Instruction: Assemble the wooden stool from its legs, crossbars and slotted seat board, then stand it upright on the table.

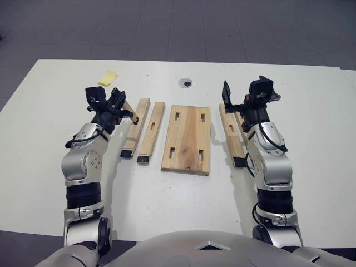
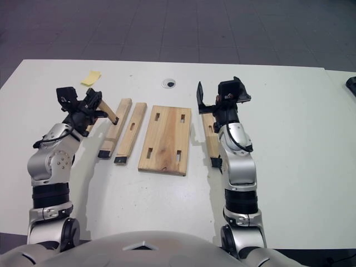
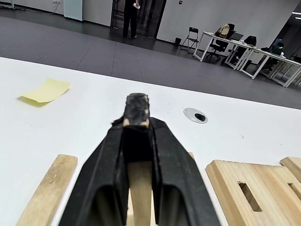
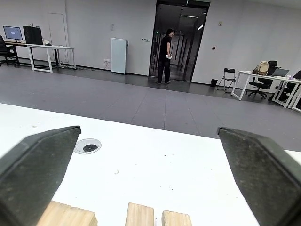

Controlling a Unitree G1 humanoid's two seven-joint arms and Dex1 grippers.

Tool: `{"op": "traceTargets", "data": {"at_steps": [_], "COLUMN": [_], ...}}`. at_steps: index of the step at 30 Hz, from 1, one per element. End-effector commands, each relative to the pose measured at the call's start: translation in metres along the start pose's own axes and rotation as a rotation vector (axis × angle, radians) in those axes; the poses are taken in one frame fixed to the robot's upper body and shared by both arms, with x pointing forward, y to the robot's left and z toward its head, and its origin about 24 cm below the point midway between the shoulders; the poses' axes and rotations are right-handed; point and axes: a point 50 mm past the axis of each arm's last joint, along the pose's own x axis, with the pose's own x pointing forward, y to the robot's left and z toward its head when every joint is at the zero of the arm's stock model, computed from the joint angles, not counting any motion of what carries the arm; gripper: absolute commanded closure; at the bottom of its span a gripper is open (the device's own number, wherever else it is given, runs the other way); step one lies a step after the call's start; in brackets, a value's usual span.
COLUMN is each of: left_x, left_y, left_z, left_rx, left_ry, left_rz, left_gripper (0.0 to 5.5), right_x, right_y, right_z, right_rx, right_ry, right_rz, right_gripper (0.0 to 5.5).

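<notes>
The slotted seat board (image 1: pixel 187 139) lies flat at the table's middle. Two wooden legs (image 1: pixel 143 130) with black ends lie side by side to its left. To its right lie two more wooden pieces (image 1: pixel 231 133), partly hidden under my right arm. My left gripper (image 1: pixel 118 105) is left of the legs, shut on a short wooden piece (image 3: pixel 139 188) with a black tip (image 1: pixel 134 119), held tilted above the table. My right gripper (image 1: pixel 248 95) hovers over the far ends of the right-hand pieces (image 4: pixel 139 214), its fingers (image 4: pixel 33 174) wide open with nothing between them.
A yellow sticky note (image 1: pixel 108 77) lies at the far left of the white table (image 1: pixel 311 128). A round cable grommet (image 1: pixel 186 83) sits behind the seat board. Bare table surface extends to both sides and in front of the board.
</notes>
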Motion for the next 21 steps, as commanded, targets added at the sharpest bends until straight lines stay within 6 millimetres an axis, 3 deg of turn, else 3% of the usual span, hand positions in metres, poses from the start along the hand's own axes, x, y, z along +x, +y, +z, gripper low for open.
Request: {"op": "traceTargets", "data": {"at_steps": [1, 7, 11, 15, 18, 21], "left_x": [-0.010, -0.022, -0.041, -0.050, -0.048, -0.031], "left_y": [0.003, -0.002, 0.010, 0.015, 0.014, 0.007], "left_z": [-0.039, -0.072, -0.103, -0.120, -0.123, -0.108], "left_rx": [0.047, 0.131, 0.147, 0.140, 0.135, 0.120], "left_ry": [0.178, 0.282, 0.384, 0.427, 0.420, 0.344], "left_rz": [0.024, 0.009, 0.060, 0.093, 0.102, 0.086], "left_gripper": [5.08, 5.08, 5.08, 5.08, 5.08, 5.08], "right_x": [0.002, 0.001, 0.003, 0.005, 0.007, 0.007], "right_y": [0.002, 0.008, 0.011, 0.013, 0.015, 0.016], "right_z": [0.006, 0.007, 0.012, 0.016, 0.018, 0.019], "right_rx": [-0.025, -0.050, -0.050, -0.049, -0.048, -0.052], "right_ry": [-0.013, -0.019, -0.034, -0.043, -0.050, -0.055], "right_rz": [0.009, 0.016, 0.027, 0.039, 0.047, 0.049], "right_gripper": [0.10, 0.10, 0.10, 0.10, 0.10, 0.10]}}
